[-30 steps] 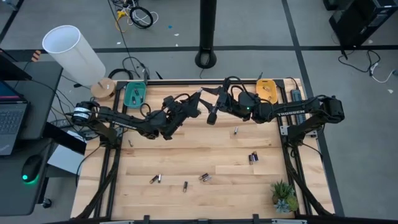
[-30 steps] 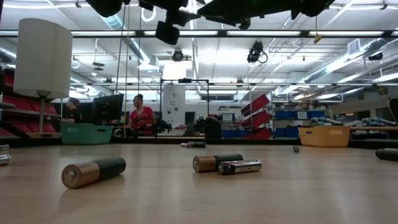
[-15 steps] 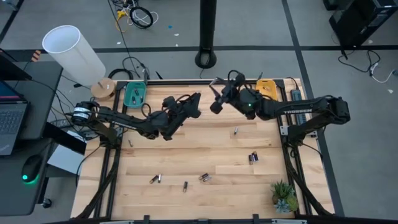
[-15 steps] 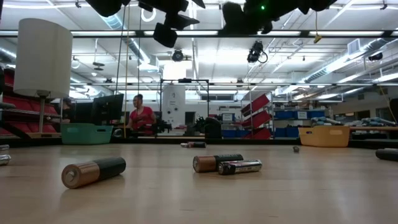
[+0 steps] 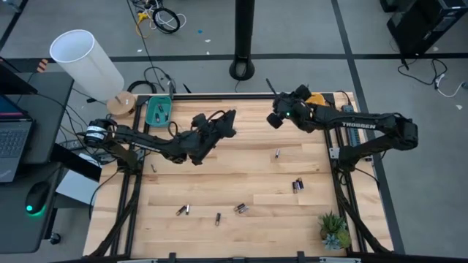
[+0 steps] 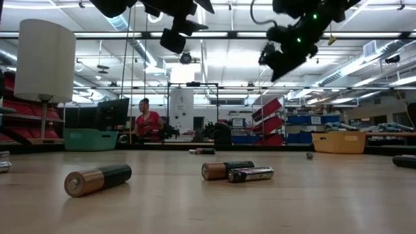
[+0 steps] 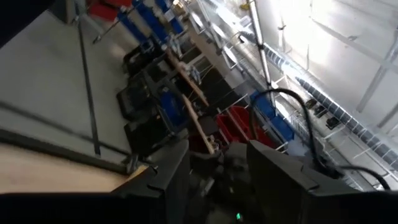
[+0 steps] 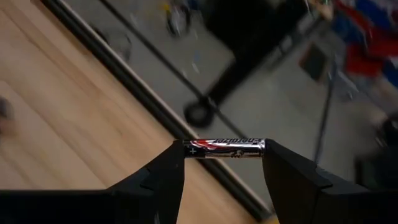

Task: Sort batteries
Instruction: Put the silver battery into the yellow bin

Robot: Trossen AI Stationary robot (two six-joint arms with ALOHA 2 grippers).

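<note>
My right gripper (image 8: 224,163) hangs high over the table's far right part (image 5: 273,119), beside the orange tray (image 5: 319,102), and is shut on one small dark and silvery battery (image 8: 224,148). In the low view it shows tipped nose-down (image 6: 278,63). My left gripper (image 5: 228,117) is raised over the far middle of the table, open, with nothing between its fingers (image 7: 217,171). Other batteries lie on their sides on the wood: one (image 5: 276,153), a pair (image 5: 297,185), a pair (image 5: 240,208), one (image 5: 217,218), a pair (image 5: 182,210). My right gripper pinches the battery end to end: one finger on its plus end (image 8: 188,148), the other on the opposite end (image 8: 263,147). The cell spans the gap at the fingertips. The fingers slant downward from the table's right side. The battery is lifted clear of the table.
A teal tray (image 5: 158,111) stands at the far left corner, with a white lamp (image 5: 86,62) beyond it. A small green plant (image 5: 333,230) stands at the near right corner. Bare wood (image 5: 219,175) lies between the arms and the near batteries. A person sits far behind the table (image 6: 147,122).
My right gripper has drawn away from my left gripper, going toward the table's right and far edge and the orange tray. It has tipped from about level to nose-down and come lower into the low view. My left arm has kept still.
</note>
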